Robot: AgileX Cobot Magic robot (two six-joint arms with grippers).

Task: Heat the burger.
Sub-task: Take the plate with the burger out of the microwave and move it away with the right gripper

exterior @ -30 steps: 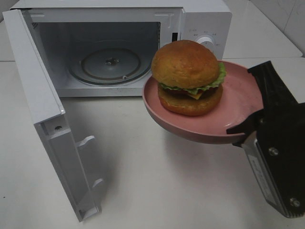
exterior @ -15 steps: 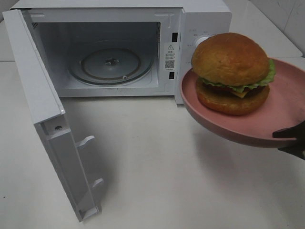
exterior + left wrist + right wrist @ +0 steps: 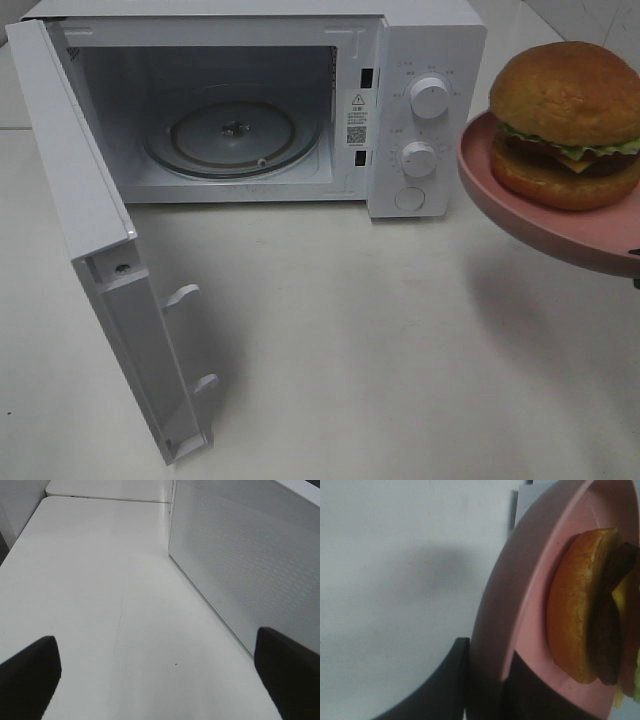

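The shallow pink plate (image 3: 520, 215) carrying the glossy round burger (image 3: 565, 125) has swung right; my right gripper (image 3: 487, 680) pinches its rim, the open white microwave (image 3: 240, 120) lies leftward, and my left gripper (image 3: 155, 675) hangs spread.

White microwave (image 3: 420, 110), door (image 3: 100, 250) wide open, on white table (image 3: 380, 350)

We note that the left gripper (image 3: 160, 680) shows as two matte black fingers (image 3: 27, 672) with blunt, rounded ends; the right gripper (image 3: 487, 680) has the same dark, smooth fingers (image 3: 447, 685), curved along the outer edge; beside the microwave (image 3: 300, 100) only a black sliver is visible.
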